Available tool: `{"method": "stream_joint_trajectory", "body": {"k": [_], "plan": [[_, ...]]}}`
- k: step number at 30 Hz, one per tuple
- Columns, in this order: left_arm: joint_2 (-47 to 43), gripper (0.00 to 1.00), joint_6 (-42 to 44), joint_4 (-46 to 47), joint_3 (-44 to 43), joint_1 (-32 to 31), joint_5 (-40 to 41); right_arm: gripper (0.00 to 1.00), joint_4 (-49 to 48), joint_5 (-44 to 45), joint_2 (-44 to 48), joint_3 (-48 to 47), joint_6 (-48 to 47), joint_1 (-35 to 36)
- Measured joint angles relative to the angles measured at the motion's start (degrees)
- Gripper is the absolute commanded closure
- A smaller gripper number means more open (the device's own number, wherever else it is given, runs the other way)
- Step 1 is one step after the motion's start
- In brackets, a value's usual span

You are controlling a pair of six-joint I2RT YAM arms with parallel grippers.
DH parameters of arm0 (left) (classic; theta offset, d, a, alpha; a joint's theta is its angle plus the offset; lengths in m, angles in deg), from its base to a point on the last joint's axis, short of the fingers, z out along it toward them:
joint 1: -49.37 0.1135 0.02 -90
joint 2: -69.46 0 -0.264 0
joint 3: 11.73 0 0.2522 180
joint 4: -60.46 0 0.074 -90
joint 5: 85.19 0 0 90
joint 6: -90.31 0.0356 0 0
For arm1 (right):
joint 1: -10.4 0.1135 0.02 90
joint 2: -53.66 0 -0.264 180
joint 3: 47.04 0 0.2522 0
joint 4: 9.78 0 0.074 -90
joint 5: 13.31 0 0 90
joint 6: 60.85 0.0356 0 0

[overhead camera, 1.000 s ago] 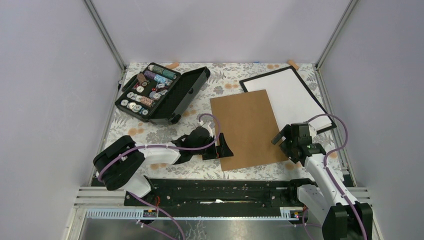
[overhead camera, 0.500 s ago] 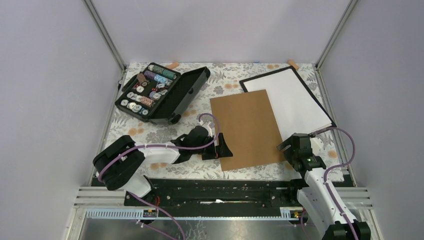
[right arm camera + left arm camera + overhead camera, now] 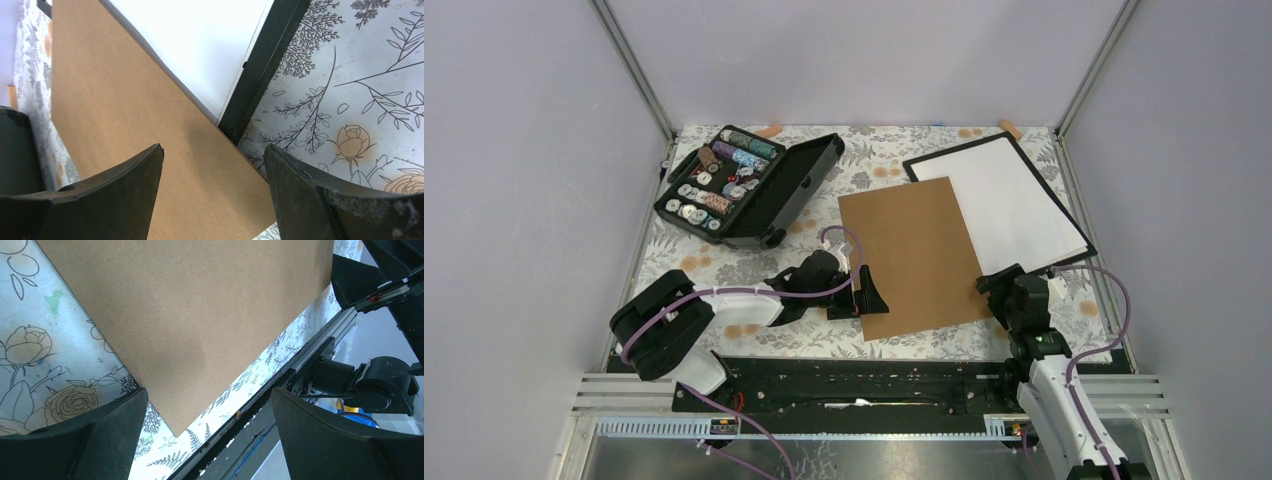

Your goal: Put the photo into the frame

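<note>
Though gaping at full width, grips nothing with the left pincer point(image 3: 867, 298) point(image 3: 209, 391): merely straddles the near left corner of the brown backing board point(image 3: 914, 255) point(image 3: 200, 305), with a finger point(image 3: 100, 435) on either side of that corner and flowered tablecloth point(image 3: 45, 365) beneath. Cannot tell whether touching the board.

On the right pincer point(image 3: 1006, 287) point(image 3: 214, 147), jaws parted a good way but short of full spread, nothing clasped. Poised low over the board's near right corner, right where the board's edge crosses the frame point(image 3: 260, 75) point(image 3: 956, 150).

Just beyond the right pincer: the frame's thin black rim, with a plain white sheet point(image 3: 200, 40) filling it and bare cloth to the right. Between the two pincers: the board, lying flat, its far right part overlapping the frame's left side and so blocking that part of the opening. Well beyond the left pincer, to its left: an open black case of thread spools point(image 3: 754, 185).

No printed face of the photo to be made out in any view; cannot say where it lies.

Against a second ago: right pincer drawn back toward the near edge and narrowed somewhat; board nudged slightly leftward and away; left pincer unmoved and as wide as before.
</note>
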Motion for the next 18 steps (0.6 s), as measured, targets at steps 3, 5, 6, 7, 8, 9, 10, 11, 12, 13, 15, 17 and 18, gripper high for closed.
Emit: {"method": "stream_joint_trajectory", "body": {"k": [3,5,6,7,8,9,10,11,12,13,15,17,18], "plan": [[0.0,0.01,0.0,0.0,0.0,0.0,-0.1,0.14,1.5,0.2,2.5,0.0,0.0,-0.1],[0.1,0.01,0.0,0.1,0.0,0.0,-0.2,0.11,4.1,0.6,2.1,-1.1,0.2,0.0],[0.2,0.01,-0.1,0.3,0.0,0.0,-0.3,0.12,5.8,1.2,1.1,-2.0,0.6,0.0],[0.4,0.01,-0.2,0.7,0.0,0.0,-0.5,0.12,7.0,1.7,-0.2,-2.7,1.1,0.0],[0.4,0.01,-0.2,0.9,0.0,0.0,-0.6,0.14,7.1,2.1,-1.4,-3.2,1.7,0.0],[0.4,0.01,-0.2,1.0,0.1,0.0,-0.7,0.14,7.2,2.5,-2.5,-3.6,2.4,0.0],[0.4,0.01,-0.2,1.0,0.1,0.0,-0.7,0.14,7.2,2.7,-3.6,-4.0,2.9,0.0],[0.4,0.01,-0.2,1.0,0.1,0.0,-0.7,0.14,7.1,3.0,-4.8,-4.5,3.2,0.0],[0.5,0.01,-0.2,1.1,0.1,0.0,-0.8,0.14,7.1,3.1,-6.1,-5.0,3.5,0.0],[0.5,0.01,-0.2,1.1,0.1,0.0,-0.8,0.14,7.2,3.2,-7.2,-5.6,3.5,0.0],[0.6,0.01,-0.2,1.2,0.1,0.0,-1.0,0.15,7.4,3.5,-9.3,-6.6,3.3,0.1],[0.7,0.01,-0.2,1.4,0.1,0.0,-1.2,0.12,7.7,3.5,-10.3,-7.3,3.1,0.2],[0.8,0.01,-0.2,1.5,0.1,0.0,-1.3,0.1,8.4,3.5,-10.4,-7.6,2.9,0.2]]}}
